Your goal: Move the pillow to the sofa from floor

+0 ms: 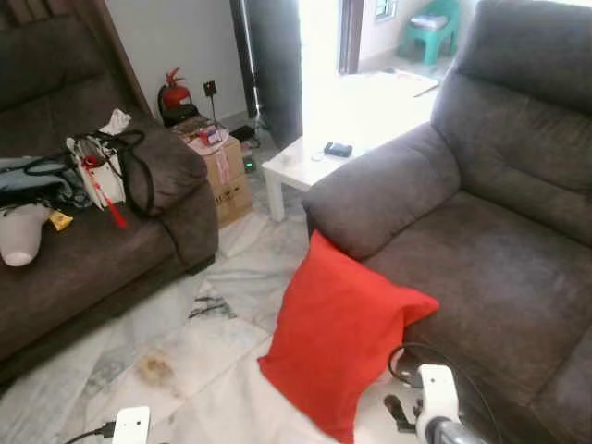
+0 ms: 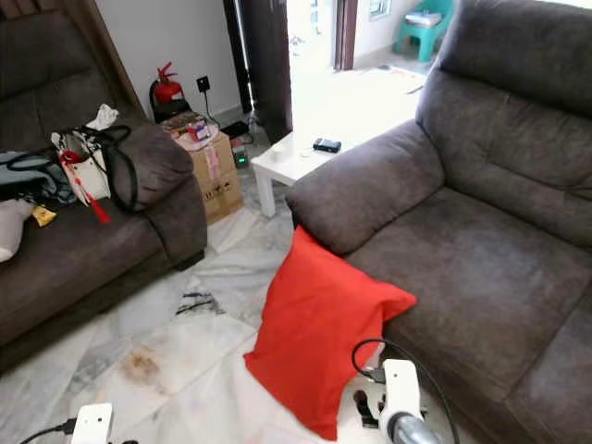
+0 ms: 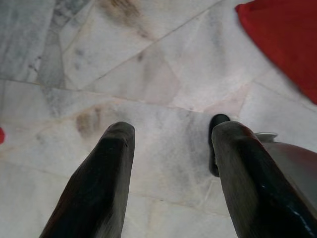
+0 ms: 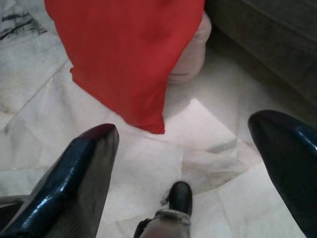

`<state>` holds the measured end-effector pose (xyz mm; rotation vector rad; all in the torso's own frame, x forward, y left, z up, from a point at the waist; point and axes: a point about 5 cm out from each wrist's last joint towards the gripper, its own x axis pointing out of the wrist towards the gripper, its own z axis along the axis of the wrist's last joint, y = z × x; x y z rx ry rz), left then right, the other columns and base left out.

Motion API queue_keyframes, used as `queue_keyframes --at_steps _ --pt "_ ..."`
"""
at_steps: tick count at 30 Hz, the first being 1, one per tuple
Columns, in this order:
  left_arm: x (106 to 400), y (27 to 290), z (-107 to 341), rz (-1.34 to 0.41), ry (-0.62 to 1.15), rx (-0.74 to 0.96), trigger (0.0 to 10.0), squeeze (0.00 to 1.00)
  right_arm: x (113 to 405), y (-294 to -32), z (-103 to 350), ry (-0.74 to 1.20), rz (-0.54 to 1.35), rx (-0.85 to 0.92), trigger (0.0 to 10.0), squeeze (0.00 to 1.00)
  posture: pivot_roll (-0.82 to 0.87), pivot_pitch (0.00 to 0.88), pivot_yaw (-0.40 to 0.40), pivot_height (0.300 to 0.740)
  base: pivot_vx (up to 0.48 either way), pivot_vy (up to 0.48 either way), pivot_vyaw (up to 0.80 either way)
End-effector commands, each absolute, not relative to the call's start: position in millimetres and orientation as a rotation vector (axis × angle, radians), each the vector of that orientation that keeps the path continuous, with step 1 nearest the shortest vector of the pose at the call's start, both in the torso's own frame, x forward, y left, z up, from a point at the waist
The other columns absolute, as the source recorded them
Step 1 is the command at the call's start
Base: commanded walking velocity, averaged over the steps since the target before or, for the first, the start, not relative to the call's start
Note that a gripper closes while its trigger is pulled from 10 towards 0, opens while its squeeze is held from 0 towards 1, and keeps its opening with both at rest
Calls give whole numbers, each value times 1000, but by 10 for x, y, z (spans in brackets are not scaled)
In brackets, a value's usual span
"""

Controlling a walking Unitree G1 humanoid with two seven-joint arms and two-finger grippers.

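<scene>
I see the red pillow (image 1: 338, 338) on the floor (image 1: 185, 361) leaning against the sofa (image 1: 481, 259), my right hand (image 4: 193, 163) spread wide just short of its corner, left hand (image 3: 173, 163) released over bare tile

fire extinguisher (image 1: 172, 91), cardboard box (image 1: 222, 171), white table (image 1: 301, 166)

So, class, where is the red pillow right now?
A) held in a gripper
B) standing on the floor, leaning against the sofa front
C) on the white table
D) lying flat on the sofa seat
B: the red pillow stands on the floor, propped against the sofa.
</scene>
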<state>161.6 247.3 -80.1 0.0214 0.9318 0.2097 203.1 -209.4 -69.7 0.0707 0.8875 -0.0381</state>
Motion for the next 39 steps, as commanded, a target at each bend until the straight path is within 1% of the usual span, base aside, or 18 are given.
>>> queue_keyframes --at_steps 1,9,15,17,18,19,20,21,22,23,24,26,28,31,32,34,35,39 --pt "1575 2496 -812 214 945 29 10000 0 2061 -2026 -694 883 -29 91 10000 0 -35 0 45 740 0 0 0" --pt "1580 2499 -804 231 921 23 10000 0 2057 -2032 -693 862 -66 129 10000 0 -31 0 43 740 0 0 0" --pt "1635 2518 -736 259 799 44 10000 0 2077 -2052 -658 764 -149 204 10000 0 -25 0 42 740 0 0 0" --pt "1673 2545 -660 306 681 66 10000 0 2109 -2066 -607 664 -185 249 10000 0 -28 0 46 740 0 0 0" --pt "1673 2545 -660 306 681 66 10000 0 2109 -2066 -607 664 -185 249 10000 0 -28 0 46 740 0 0 0" --pt "1733 2575 -604 313 631 80 10000 0 2121 -2072 -587 632 -193 251 10000 0 -33 0 52 740 0 0 0" --pt "2347 2670 -174 309 430 158 10000 0 2133 -2078 -564 598 -198 250 10000 0 -39 0 55 740 0 0 0" --pt "2347 2670 -174 309 430 158 10000 0 2133 -2078 -564 598 -198 250 10000 0 -39 0 55 740 0 0 0" --pt "2692 2676 181 292 263 218 10000 0 2330 -2142 -400 496 -190 232 10000 0 -45 0 58 740 0 0 0" --pt "2755 2664 276 279 208 239 10000 0 2467 -2184 -277 430 -182 219 10000 0 -47 0 59 740 0 0 0" --pt "2799 2642 343 255 170 261 10000 0 2637 -2229 -109 350 -171 203 10000 0 -48 0 58 740 0 0 0" --pt "2867 2578 446 210 102 258 10000 0 2844 -2269 134 235 -140 170 10000 0 -44 0 55 740 0 0 0" --pt "2935 2469 578 151 8 231 10000 0 2920 -2237 256 158 -110 149 10000 0 -46 0 58 740 0 0 0" --pt "2984 2308 718 77 -86 255 10000 0 2981 -2163 364 89 -53 117 10000 0 -45 0 60 740 0 0 0" --pt "2998 2191 796 53 -138 252 10000 0 3007 -2099 430 43 -16 106 10000 0 -43 0 59 740 0 0 0" --pt "2996 2106 841 28 -166 266 10000 0 3016 -2053 469 13 12 95 10000 0 -46 0 59 740 0 0 0" --pt "2964 2002 892 -7 -202 288 10000 0 3007 -2002 505 -18 46 66 10000 0 -52 0 61 740 0 0 0" --pt "2849 1892 924 -46 -234 319 10000 0 2917 -1943 557 -78 89 35 10000 0 -60 0 60 740 0 0 0"
